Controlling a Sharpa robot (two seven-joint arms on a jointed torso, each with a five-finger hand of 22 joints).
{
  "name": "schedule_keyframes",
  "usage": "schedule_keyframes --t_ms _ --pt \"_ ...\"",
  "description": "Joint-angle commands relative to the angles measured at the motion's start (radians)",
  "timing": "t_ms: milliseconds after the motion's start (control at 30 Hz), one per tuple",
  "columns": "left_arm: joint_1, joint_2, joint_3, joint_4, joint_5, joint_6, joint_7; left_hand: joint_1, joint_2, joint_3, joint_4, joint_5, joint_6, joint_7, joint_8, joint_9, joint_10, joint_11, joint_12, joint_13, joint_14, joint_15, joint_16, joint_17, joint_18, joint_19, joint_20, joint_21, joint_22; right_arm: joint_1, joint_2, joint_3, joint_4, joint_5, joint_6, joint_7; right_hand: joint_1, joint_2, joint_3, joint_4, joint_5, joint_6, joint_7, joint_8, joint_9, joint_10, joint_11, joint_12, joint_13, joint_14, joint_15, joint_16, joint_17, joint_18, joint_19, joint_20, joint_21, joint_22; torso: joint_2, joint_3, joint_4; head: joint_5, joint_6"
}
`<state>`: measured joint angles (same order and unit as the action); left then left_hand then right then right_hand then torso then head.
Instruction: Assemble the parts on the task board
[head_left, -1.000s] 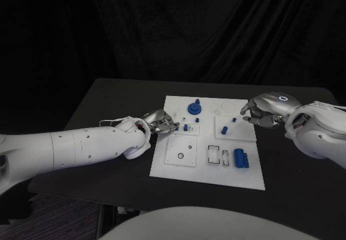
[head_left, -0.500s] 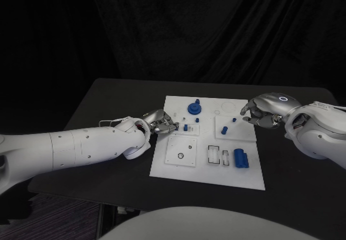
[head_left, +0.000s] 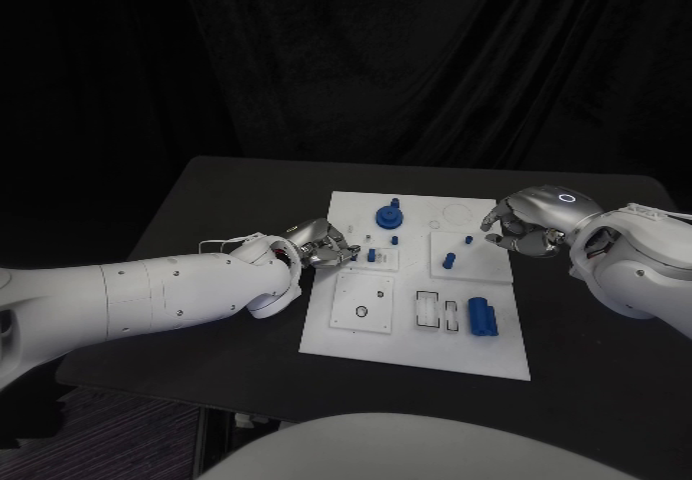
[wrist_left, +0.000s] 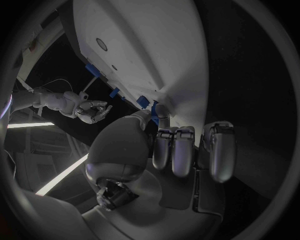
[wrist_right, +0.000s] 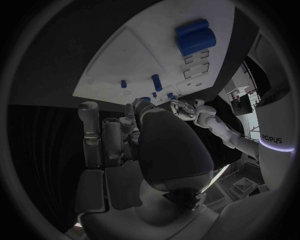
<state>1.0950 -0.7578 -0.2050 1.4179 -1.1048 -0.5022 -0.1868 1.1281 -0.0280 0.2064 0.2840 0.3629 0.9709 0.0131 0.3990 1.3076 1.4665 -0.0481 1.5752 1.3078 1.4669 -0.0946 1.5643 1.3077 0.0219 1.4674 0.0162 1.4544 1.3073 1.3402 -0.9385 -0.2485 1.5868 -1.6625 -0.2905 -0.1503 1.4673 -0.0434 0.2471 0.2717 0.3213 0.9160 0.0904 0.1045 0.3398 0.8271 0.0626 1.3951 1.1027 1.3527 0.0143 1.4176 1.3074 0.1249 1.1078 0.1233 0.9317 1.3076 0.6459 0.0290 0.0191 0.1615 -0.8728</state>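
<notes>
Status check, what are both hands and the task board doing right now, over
Left hand at the task board's left edge, fingers curled, grip unclear. Right hand at its right edge, grip unclear. Blue parts on the board. Nothing in the way.

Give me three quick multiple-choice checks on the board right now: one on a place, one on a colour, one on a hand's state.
1. Where is the left hand?
A. at the task board's left edge
B. above the board's near right corner
C. off the table

2. What colour is the pair of cylinders lying at the task board's near right?
A. red
B. blue
C. green

3. What does the right hand carry?
A. a cylinder
B. nothing, fingers curled
C. the board

Key: 1 A, the head view shows it at the left edge; 2 B, both show blue; 3 B, no part between its fingers.
</notes>
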Motion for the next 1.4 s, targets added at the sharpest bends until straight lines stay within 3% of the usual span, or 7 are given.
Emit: schedule_keyframes --t_ms 33,233,500,633,867,1033,1400 --pt "-0.007 0.002 -0.006 -0.002 0.008 0.032 -0.016 -0.042 0.006 -0.02 0.006 -0.069 0.007 0.004 0.005 0.025 0.104 -0.002 -0.004 0.263 0.104 -0.002 0.007 0.263 0.008 0.043 -0.001 0.0 0.224 -0.003 0.0 0.001 0.0 -0.002 0.004 -0.014 0.008 -0.005 0.005 -0.003 0.003 0.004 0.0 -0.003 -0.002 0.005 0.001 -0.003 -0.001 0.001 0.0 0.0 0.04 0.016 -0.003 0.002 -0.004 0.075 0.001 0.0004 -0.0002 0.001 0.0" --pt "-0.007 0.002 -0.006 -0.006 0.008 0.029 -0.011 -0.17 0.023 -0.095 0.009 -0.156 0.014 0.007 -0.002 0.025 0.104 0.001 -0.004 0.263 0.104 0.001 0.007 0.263 0.008 0.044 0.003 0.0 0.224 -0.004 0.001 0.001 0.0 -0.002 0.005 -0.014 0.008 -0.005 0.005 -0.003 0.003 0.004 0.0 -0.003 -0.002 0.005 0.001 -0.003 -0.001 0.001 0.0 0.0 0.04 0.016 -0.003 0.002 -0.004 0.075 0.0 0.0007 0.0005 0.0 0.0" --pt "-0.007 0.003 -0.006 -0.01 0.008 0.02 0.004 -0.275 0.05 -0.198 0.01 -0.21 0.021 0.008 -0.008 0.025 0.104 0.002 -0.004 0.263 0.104 0.002 0.007 0.263 0.008 0.043 0.004 -0.001 0.224 -0.005 0.001 0.001 -0.001 -0.002 0.005 -0.014 0.009 -0.006 0.005 -0.004 0.004 0.004 0.0 -0.003 -0.002 0.006 0.001 -0.003 -0.001 0.003 0.0 0.001 0.041 0.016 -0.003 0.002 -0.005 0.074 0.0 0.0008 0.0006 0.0 0.0" --pt "-0.007 0.004 -0.006 -0.012 0.008 0.013 0.018 -0.317 0.08 -0.241 0.011 -0.219 0.024 0.008 -0.01 0.025 0.104 0.003 -0.004 0.263 0.104 0.002 0.007 0.263 0.008 0.044 0.004 0.0 0.224 -0.005 0.001 0.001 -0.001 -0.002 0.007 -0.015 0.009 -0.006 0.006 -0.004 0.005 0.004 0.0 -0.003 -0.002 0.008 0.001 -0.002 0.0 0.003 0.0 0.001 0.042 0.016 -0.003 0.002 -0.004 0.075 0.0 0.0006 0.0004 0.0 0.0" --pt "-0.007 0.004 -0.006 -0.014 0.008 -0.018 0.065 -0.368 0.169 -0.311 0.011 -0.296 0.035 0.006 -0.002 0.027 0.104 0.001 -0.004 0.263 0.104 0.0 0.007 0.263 0.005 0.05 0.004 0.01 0.228 -0.006 0.001 0.001 -0.001 -0.002 0.008 -0.018 0.009 -0.005 0.007 -0.003 0.005 0.005 0.0 -0.002 -0.002 0.008 0.001 -0.003 -0.001 0.003 0.0 0.001 0.041 0.016 -0.002 0.002 -0.004 0.075 0.0 0.0004 0.0005 0.003 0.0" --pt "-0.007 0.004 -0.006 -0.016 0.008 -0.032 0.108 -0.36 0.267 -0.339 0.01 -0.281 0.098 -0.009 0.109 0.044 0.104 -0.014 -0.004 0.263 0.104 -0.013 0.007 0.263 -0.016 0.093 -0.009 0.095 0.256 -0.006 0.0 0.001 -0.001 -0.002 0.008 -0.018 0.009 -0.004 0.008 -0.003 0.006 0.006 0.0 -0.002 -0.002 0.012 0.001 -0.002 0.001 0.004 0.0 0.002 0.042 0.016 -0.002 0.002 -0.005 0.075 0.0 0.0006 0.0002 0.004 0.0" --pt "-0.007 0.007 -0.006 -0.021 0.059 -0.023 0.152 -0.328 0.281 -0.358 0.007 -0.258 0.082 -0.01 0.098 0.04 0.104 -0.015 -0.004 0.263 0.104 -0.015 0.007 0.263 -0.015 0.091 -0.012 0.092 0.255 -0.007 0.0 0.001 -0.001 -0.002 0.006 -0.021 0.01 -0.002 0.009 -0.003 0.007 0.006 0.0 -0.002 -0.002 0.012 0.001 -0.002 0.001 0.004 0.0 0.002 0.043 0.016 -0.002 0.002 -0.006 0.075 0.0 0.0007 0.0004 0.002 0.0"
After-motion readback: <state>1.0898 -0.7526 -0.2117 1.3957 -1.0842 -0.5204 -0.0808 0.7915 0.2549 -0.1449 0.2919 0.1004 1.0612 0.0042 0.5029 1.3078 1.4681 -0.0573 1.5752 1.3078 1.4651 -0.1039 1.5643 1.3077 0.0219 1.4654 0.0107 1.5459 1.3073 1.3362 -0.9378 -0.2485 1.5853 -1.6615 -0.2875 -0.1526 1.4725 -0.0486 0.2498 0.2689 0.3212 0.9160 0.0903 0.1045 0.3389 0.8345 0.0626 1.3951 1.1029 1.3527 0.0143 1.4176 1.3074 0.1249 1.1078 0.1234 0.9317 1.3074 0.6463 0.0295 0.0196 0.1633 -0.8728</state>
